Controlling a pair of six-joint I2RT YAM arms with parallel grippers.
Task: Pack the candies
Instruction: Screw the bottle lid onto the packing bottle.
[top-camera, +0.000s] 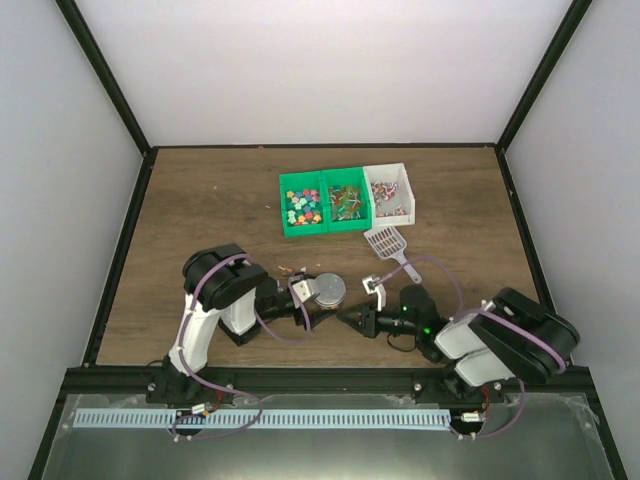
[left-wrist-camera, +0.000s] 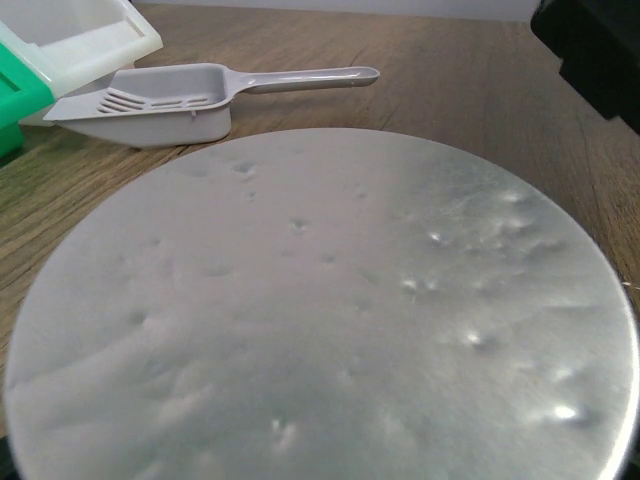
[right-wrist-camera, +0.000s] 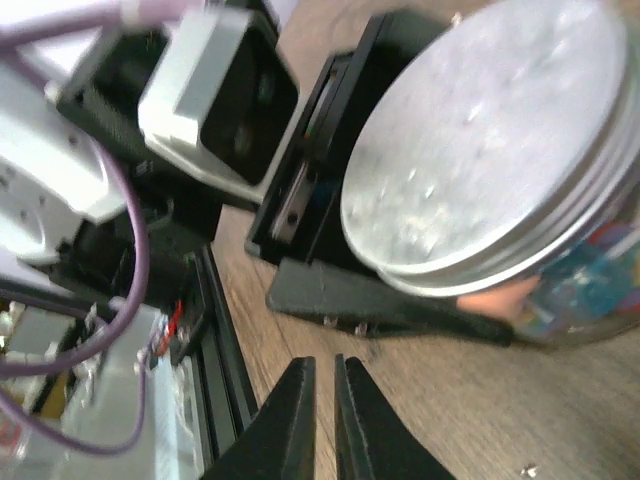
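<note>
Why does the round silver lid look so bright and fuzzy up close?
Left wrist view: the jar lid fills the frame, soft, with glare spots on its right. Right wrist view: the lid and the candies inside the jar look blurred. Top view: evenly lit, sharper.

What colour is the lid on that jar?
The lid is silver metal, slightly dimpled; clearest in the left wrist view.

Bins (top-camera: 310, 233): green. Third bin (top-camera: 396, 218): white. Scoop (top-camera: 384, 241): grey. Lid (left-wrist-camera: 320, 310): silver, dimpled. Jar (right-wrist-camera: 590, 285): clear. Table (top-camera: 200, 200): brown wood-grain. Candies (top-camera: 302, 207): multicoloured.
</note>
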